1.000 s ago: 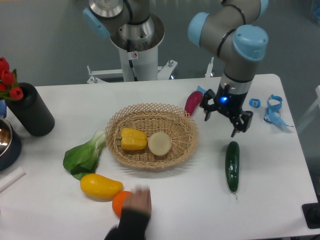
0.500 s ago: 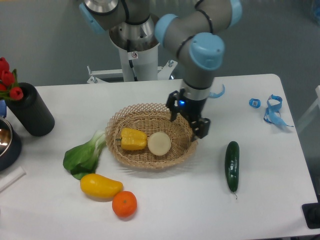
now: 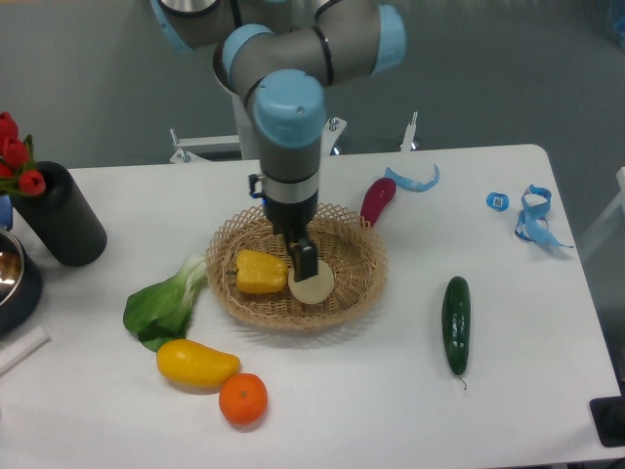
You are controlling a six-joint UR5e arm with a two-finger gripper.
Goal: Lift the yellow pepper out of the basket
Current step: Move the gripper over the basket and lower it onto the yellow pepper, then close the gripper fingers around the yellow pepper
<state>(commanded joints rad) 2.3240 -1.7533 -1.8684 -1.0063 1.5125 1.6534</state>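
Gripper: the gripper (image 3: 298, 256) hangs over the middle of the basket, pointing down, its dark tip still well above the pepper and the onion.
Gripper state: only one dark finger (image 3: 305, 260) shows clearly from this side; whether the jaws are spread or closed, I cannot tell. Nothing appears to be held.
Yellow pepper: the yellow pepper (image 3: 258, 272) lies on its side in the left half of the basket, just to the left of the gripper tip, apparently resting on the weave and not lifted.
Onion: a pale round onion (image 3: 312, 284) sits in the basket touching or nearly touching the pepper's right end, partly behind the finger.
Basket: the basket (image 3: 356, 288) stands on the white table (image 3: 527, 391), holding only these two things.
Around the basket: a bok choy (image 3: 161, 305), a mango (image 3: 196, 362) and an orange (image 3: 242, 399) lie to the left and front; a purple eggplant (image 3: 377, 200) touches the far rim; a cucumber (image 3: 455, 323) lies well apart on the right.
Done: the approach is still under way, the arm being over the basket but still high above the target.
Left: by my judgement, centring on the pepper, lowering to it, closing on it, and lifting it clear of the basket.
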